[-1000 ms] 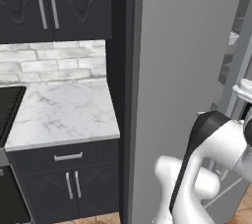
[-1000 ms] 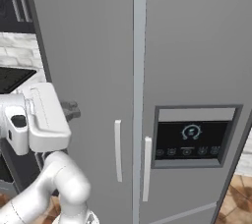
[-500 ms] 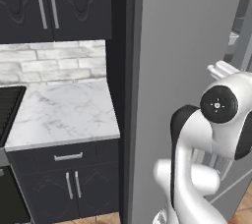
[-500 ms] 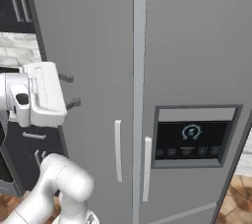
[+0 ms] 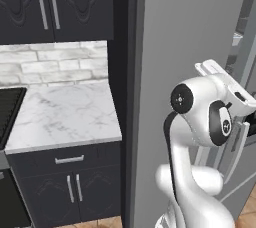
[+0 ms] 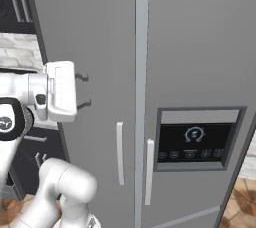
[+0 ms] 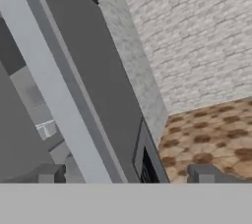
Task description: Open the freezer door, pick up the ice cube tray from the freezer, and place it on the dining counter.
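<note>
Our gripper (image 6: pixel 83 90) hangs wide open and empty beside the freezer door (image 6: pixel 90 97), well above its handle (image 6: pixel 120 153) (pale tray-like item visible inside), so we judge door-opening underway, needing a descent to that bar.

Kitchen: freezer (image 6: pixel 190 47), marble worktop (image 5: pixel 60 117), cabinets (image 5: pixel 55 2)

Raised arm holds its pincer (image 6: pixel 84 90) spread wide.

The tall grey freezer (image 5: pixel 187 32) fills the right half, the white arm (image 5: pixel 197 137) bent before it, a marble worktop (image 5: pixel 62 114) and black cabinets (image 5: pixel 55 2) at left.
</note>
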